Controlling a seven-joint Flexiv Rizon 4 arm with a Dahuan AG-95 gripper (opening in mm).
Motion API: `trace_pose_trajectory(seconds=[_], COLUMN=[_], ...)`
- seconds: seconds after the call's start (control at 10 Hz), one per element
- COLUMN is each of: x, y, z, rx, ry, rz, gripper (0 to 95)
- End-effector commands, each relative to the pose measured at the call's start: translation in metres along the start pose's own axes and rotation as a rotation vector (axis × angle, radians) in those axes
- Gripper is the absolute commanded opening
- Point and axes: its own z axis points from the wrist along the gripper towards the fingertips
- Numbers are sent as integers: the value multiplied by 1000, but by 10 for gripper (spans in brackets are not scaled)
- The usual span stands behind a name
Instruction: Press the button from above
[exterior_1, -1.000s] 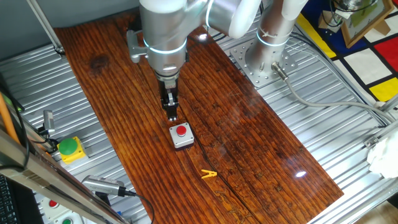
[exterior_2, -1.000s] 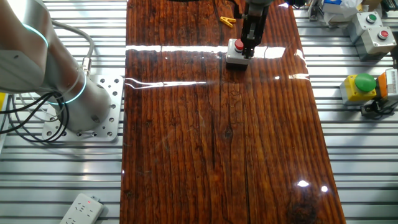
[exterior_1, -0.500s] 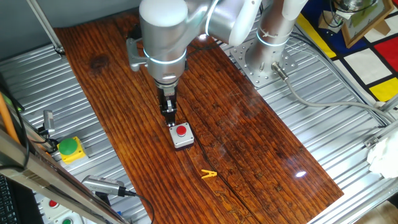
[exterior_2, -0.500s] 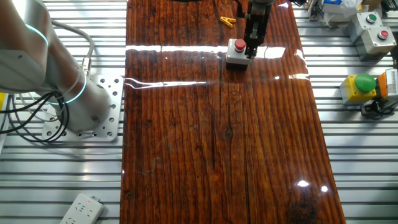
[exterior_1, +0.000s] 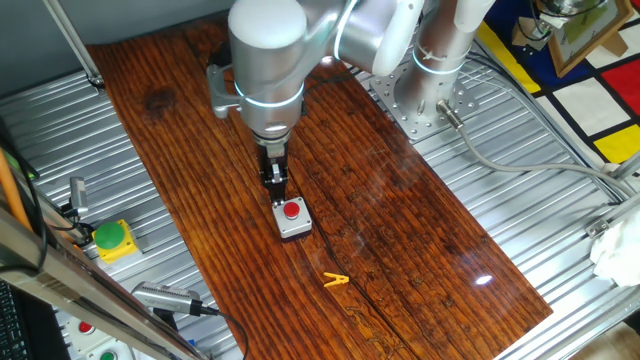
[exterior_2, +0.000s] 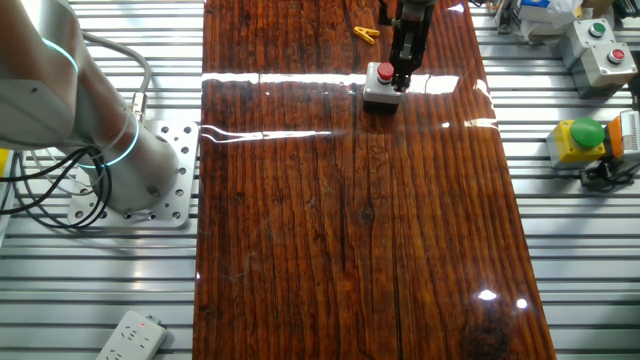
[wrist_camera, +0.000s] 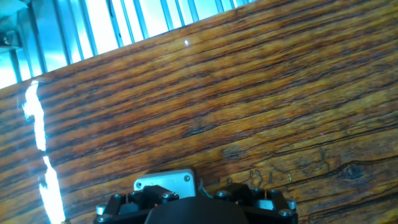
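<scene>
The red button (exterior_1: 292, 210) sits in a small grey box (exterior_1: 293, 227) on the brown wooden desk (exterior_1: 400, 230). The box stands near the middle of the wood in one fixed view. In the other fixed view the button (exterior_2: 385, 72) is near the far end of the desk (exterior_2: 350, 220).

The robot's arm points straight down. Its dark fingers (exterior_1: 275, 180) hang just behind the button, close to the back edge of the box. In the other fixed view the fingers (exterior_2: 401, 70) are just beside the button. I cannot tell if they touch it. I cannot tell if the fingers are spread or pressed together.

In the hand view only a corner of the grey box (wrist_camera: 166, 181) shows.

A small yellow clip (exterior_1: 335, 281) lies on the wood near the box. A green dome button (exterior_1: 110, 236) on a yellow box sits off the wood.
</scene>
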Motion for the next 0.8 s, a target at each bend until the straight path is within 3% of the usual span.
trace_pose_trajectory(seconds=[0.1, 0.8], x=[3, 11], y=[-2, -8], z=[2, 8], rx=[1, 1], ry=[-8, -21], rz=[1, -2], gripper=[760, 760])
